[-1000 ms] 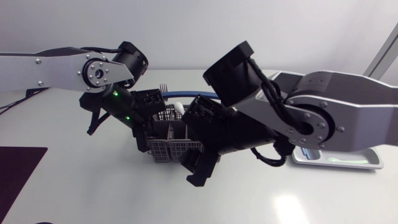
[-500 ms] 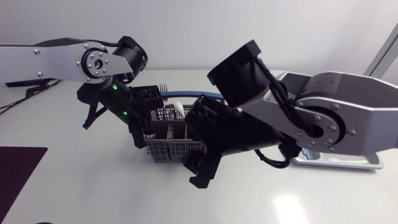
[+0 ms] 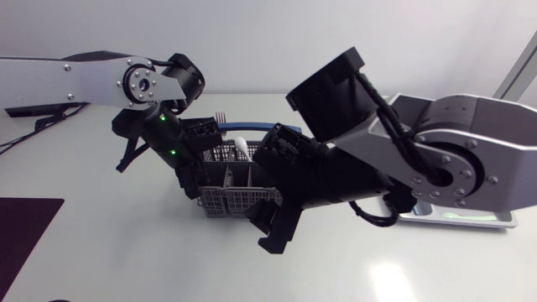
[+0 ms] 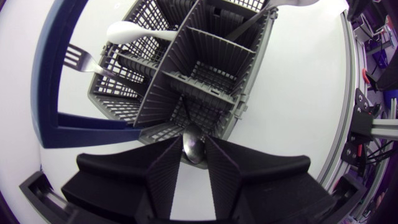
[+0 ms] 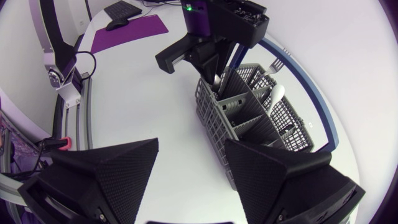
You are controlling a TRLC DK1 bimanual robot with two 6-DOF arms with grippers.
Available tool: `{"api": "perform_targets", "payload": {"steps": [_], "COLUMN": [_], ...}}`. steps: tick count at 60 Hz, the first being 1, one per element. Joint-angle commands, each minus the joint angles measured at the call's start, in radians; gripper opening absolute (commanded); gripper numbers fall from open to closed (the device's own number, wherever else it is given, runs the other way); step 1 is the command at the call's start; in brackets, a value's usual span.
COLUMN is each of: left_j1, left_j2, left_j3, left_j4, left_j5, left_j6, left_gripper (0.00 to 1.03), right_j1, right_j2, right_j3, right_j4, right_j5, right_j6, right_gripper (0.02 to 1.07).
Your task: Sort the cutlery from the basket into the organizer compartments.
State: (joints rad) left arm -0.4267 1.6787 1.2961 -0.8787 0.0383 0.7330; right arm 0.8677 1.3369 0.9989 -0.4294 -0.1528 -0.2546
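Observation:
The grey cutlery basket (image 3: 228, 195) stands mid-table. A white spoon (image 3: 241, 144) and a fork (image 3: 221, 116) stick out of its far side. My left gripper (image 3: 193, 178) hangs over the basket's left end. In the left wrist view a metal spoon (image 4: 193, 149) stands at the basket's (image 4: 199, 81) near corner, its bowl in the narrow gap of my left gripper (image 4: 194, 163), which is slightly open. My right gripper (image 5: 191, 144) is wide open with nothing in it, hovering in front of the basket (image 5: 249, 118). The organizer (image 3: 457, 216) lies at the right, mostly hidden by my right arm.
The basket's blue curved handle (image 4: 50, 93) runs along its far side. A dark purple mat (image 3: 25, 226) lies at the table's left front. The right arm's bulk (image 3: 336, 180) stands between the basket and the organizer.
My left arm has swung a little to the right, its gripper staying at the basket's left end. My right arm's upper link has risen slightly, and its gripper has barely moved.

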Motion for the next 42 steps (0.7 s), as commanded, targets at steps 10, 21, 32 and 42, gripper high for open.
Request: {"api": "perform_targets", "payload": {"steps": [10, 21, 32, 42], "left_j1": [-0.012, -0.027, -0.053, -0.061], "left_j2": [0.064, 0.088, 0.090, 0.090], "left_j3": [0.043, 0.058, 0.063, 0.065], "left_j4": [-0.071, -0.126, -0.144, -0.146], "left_j5": [-0.040, -0.040, -0.038, -0.038], "left_j6": [-0.026, -0.030, -0.041, -0.047], "left_gripper": [0.32, 0.20, 0.09, 0.03], "right_j1": [-0.006, -0.006, -0.006, -0.006], "right_j2": [-0.021, -0.030, -0.038, -0.044], "right_j3": [-0.032, -0.031, -0.036, -0.037], "right_j4": [0.000, -0.003, -0.006, -0.009], "right_j5": [-0.002, -0.002, -0.001, -0.001], "right_j6": [0.014, 0.012, 0.012, 0.012], "right_gripper": [0.79, 0.79, 0.79, 0.79]}}
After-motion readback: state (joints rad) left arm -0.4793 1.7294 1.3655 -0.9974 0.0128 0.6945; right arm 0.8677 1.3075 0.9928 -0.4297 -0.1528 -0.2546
